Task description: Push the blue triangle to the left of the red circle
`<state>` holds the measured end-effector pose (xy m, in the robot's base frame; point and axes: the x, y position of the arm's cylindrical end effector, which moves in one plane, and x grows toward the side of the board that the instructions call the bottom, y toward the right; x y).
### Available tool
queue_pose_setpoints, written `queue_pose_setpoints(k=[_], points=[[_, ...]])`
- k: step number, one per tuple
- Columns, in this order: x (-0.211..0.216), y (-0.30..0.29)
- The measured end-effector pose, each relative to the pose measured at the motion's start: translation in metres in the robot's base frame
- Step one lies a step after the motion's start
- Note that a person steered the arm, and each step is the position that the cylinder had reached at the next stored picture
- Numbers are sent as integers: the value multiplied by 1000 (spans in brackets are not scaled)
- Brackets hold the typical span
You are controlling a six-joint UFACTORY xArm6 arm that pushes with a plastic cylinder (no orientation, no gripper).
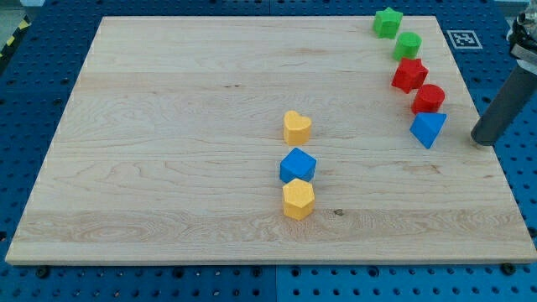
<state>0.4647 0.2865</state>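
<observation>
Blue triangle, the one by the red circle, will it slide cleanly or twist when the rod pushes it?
The blue triangle looks rigid and flat-bottomed, so it should slide rather than roll. Its angled sides probably let it twist under an off-centre push. It seems to touch the red circle, which may get nudged. My tip sits just to its right in the view.

Rod (503, 101) upper part cut off by view's right edge — mount partly seen.

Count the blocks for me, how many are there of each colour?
Green: 2, green star and green block
Red: 2, red star and red circle
Blue: 2, blue triangle and blue block
Yellow: 2, yellow heart and yellow block
Total: 8
</observation>
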Motion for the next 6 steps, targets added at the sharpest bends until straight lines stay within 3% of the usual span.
queue_pose_setpoints(k=[3,6], points=[[-4,-69],[-44,-113]])
